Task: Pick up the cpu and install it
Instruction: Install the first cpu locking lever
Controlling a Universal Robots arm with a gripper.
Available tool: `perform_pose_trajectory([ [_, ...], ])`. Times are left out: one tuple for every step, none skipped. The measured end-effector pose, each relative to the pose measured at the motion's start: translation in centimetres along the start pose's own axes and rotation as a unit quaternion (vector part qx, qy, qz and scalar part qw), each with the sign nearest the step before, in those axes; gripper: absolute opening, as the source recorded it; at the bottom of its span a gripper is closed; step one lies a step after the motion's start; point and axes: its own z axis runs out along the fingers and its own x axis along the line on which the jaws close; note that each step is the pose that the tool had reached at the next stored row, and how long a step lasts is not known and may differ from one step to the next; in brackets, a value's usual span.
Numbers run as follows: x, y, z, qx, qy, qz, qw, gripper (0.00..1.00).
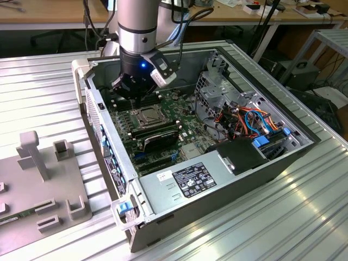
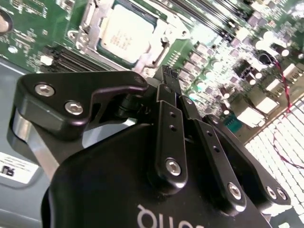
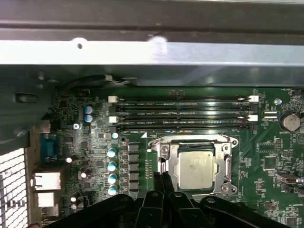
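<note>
The cpu point(image 3: 194, 168) is a silvery-tan square lying flat inside the metal-framed socket point(image 3: 195, 164) on the green motherboard; the second wrist view has the cpu point(image 2: 126, 33) in the same place. In the exterior view my gripper point(image 1: 136, 100) hangs inside the open computer case, just beside the socket point(image 1: 148, 116) on its far side. The two black fingers point(image 3: 159, 180) stand pressed together with nothing between them, their tips next to the socket frame and clear of the chip. My gripper point(image 2: 167, 78) is shut and empty.
Long black memory sticks point(image 3: 183, 113) run in slots beside the socket. The case wall point(image 1: 103, 130) rises close to the arm. A power supply point(image 1: 190, 182) and a drive cage with orange and blue cables point(image 1: 255, 122) fill the right end of the case. A grey fixture point(image 1: 38, 179) sits on the table.
</note>
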Motion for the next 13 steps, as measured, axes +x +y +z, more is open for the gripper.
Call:
perform_pose_trajectory([
  [0.25,0.02,-0.02,0.0,-0.0006,0.0,1.0,0.11],
  [0.49,0.03,-0.03,0.0,-0.0012,0.0,1.0,0.11],
  [0.81,0.05,-0.06,0.0,-0.0018,0.0,1.0,0.11],
  [1.01,0.07,-0.07,0.0,-0.0022,0.0,1.0,0.11],
  [1.19,0.13,-0.08,0.0,-0.0026,0.0,1.0,0.11],
  [1.28,0.22,-0.09,-0.0001,-0.0027,0.0,1.0,0.11],
  [1.33,0.33,-0.09,0.0,-0.0027,0.0,1.0,0.11],
  [1.35,0.45,-0.1,0.0,-0.0027,0.0,1.0,0.11],
  [1.36,0.62,-0.1,0.0,-0.0027,0.0,1.0,0.11],
  [1.36,0.74,-0.1,0.0,-0.0027,0.0,1.0,0.11],
  [1.37,0.89,-0.11,0.0,-0.0027,0.0,1.0,0.11],
  [1.38,1.03,-0.11,0.0,-0.0027,0.001,1.0,0.11],
  [1.39,1.19,-0.11,0.0,-0.0027,0.001,1.0,0.11],
])
